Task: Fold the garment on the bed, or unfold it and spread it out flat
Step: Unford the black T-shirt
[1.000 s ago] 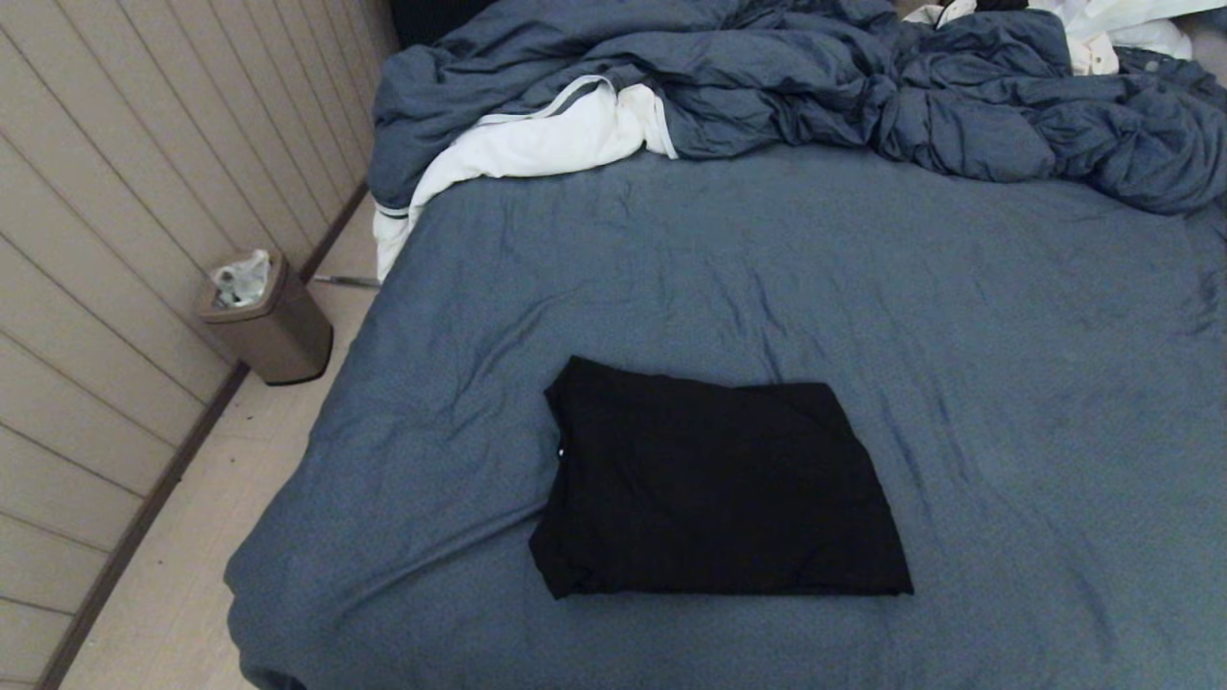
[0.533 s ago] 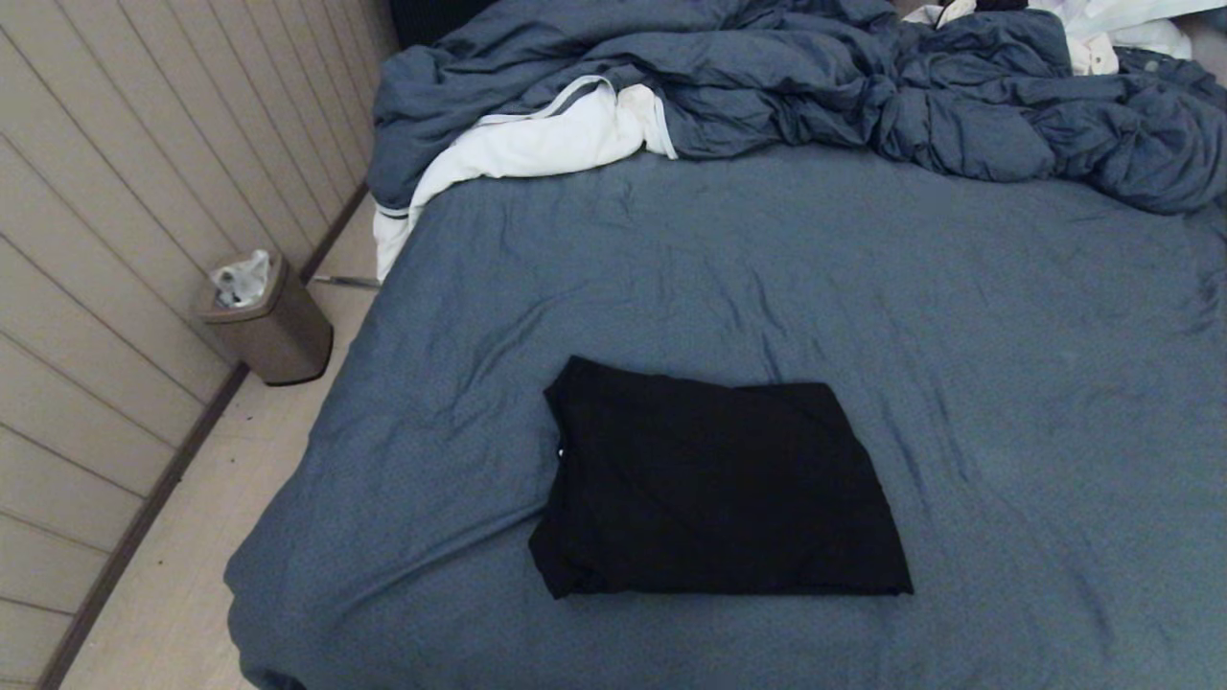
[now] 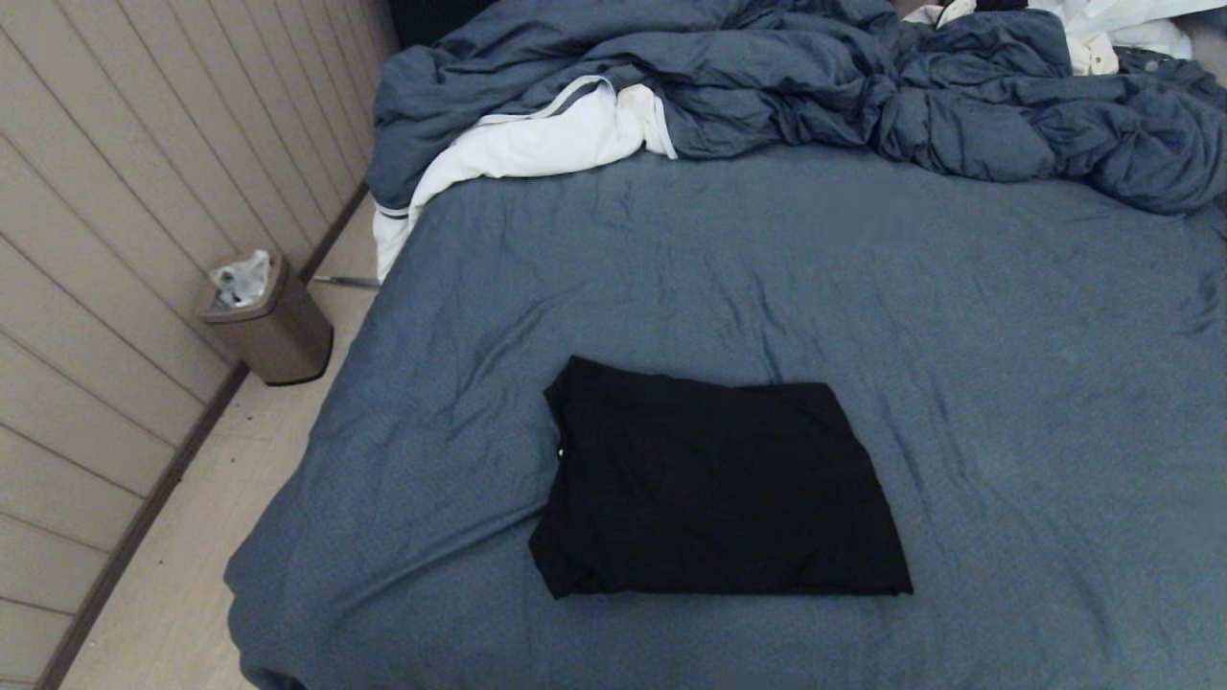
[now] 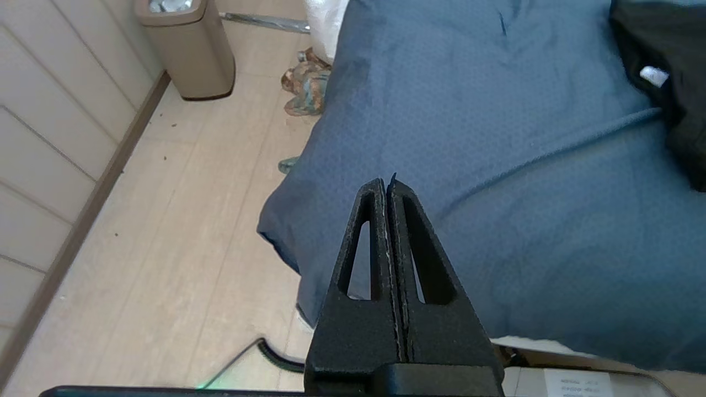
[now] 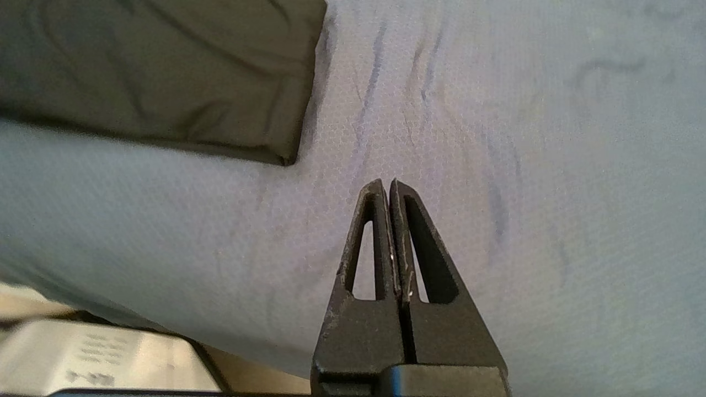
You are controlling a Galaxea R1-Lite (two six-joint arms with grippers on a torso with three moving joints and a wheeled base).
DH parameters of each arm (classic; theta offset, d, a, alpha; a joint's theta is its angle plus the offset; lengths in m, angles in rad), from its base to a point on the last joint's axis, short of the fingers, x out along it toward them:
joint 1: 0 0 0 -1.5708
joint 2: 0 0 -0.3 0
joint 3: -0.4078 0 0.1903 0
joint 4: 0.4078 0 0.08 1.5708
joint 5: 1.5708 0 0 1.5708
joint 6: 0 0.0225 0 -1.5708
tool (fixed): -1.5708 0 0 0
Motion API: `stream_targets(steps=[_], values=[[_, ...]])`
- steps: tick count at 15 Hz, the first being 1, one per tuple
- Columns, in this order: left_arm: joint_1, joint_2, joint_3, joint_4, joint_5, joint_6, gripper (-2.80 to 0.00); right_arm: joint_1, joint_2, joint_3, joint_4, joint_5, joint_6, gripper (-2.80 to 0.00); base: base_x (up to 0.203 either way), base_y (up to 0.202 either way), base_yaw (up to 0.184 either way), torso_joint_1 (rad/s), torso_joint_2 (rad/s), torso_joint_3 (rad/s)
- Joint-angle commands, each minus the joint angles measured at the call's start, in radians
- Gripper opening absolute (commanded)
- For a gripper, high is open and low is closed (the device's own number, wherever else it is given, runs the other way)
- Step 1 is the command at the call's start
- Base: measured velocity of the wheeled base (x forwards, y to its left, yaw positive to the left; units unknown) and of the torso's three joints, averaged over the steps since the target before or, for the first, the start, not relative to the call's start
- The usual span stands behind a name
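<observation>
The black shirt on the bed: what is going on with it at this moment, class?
Nothing is handling it just now. The black shirt lies folded into a neat rectangle on the bed, near the front edge. The left gripper is shut and hangs over the bed's corner, beside the shirt. The right gripper is shut too, above bare sheet just off the shirt's corner. A rumpled duvet is bunched at the far end.

Neither arm reaches into the head view. The left gripper (image 4: 389,184) shows only in its own wrist view, its jaws pressed together with nothing between them, held off the surface below. The right gripper (image 5: 388,186) shows likewise in its wrist view, jaws closed tip to tip and empty, also held clear of what lies beneath.
</observation>
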Motion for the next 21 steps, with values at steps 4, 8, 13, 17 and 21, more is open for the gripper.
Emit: stream_targets(steps=[4,8,13,17,21], values=[[0.000,0.003,0.001,-0.005,-0.001,-0.006,-2.80,0.001,0.004,0.000,0.001,0.002,-0.002,-2.80,0.000,0.000,0.000,0.000,0.00,0.000],[-0.003,0.003,0.001,-0.006,0.001,-0.009,-2.80,0.000,0.004,0.000,0.003,0.000,0.004,-2.80,0.000,0.000,0.000,0.000,0.00,0.000],[-0.003,0.003,0.001,0.001,0.005,0.019,-2.80,0.000,0.004,0.000,0.003,0.002,-0.009,-2.80,0.000,0.000,0.000,0.000,0.00,0.000],[-0.003,0.003,0.001,0.002,-0.004,0.039,-2.80,0.002,0.002,0.000,0.001,-0.009,0.086,-2.80,0.000,0.000,0.000,0.000,0.00,0.000],[-0.003,0.000,0.001,-0.002,0.000,0.022,-2.80,0.000,0.004,0.000,0.001,-0.014,-0.002,-2.80,0.000,0.000,0.000,0.000,0.00,0.000]])
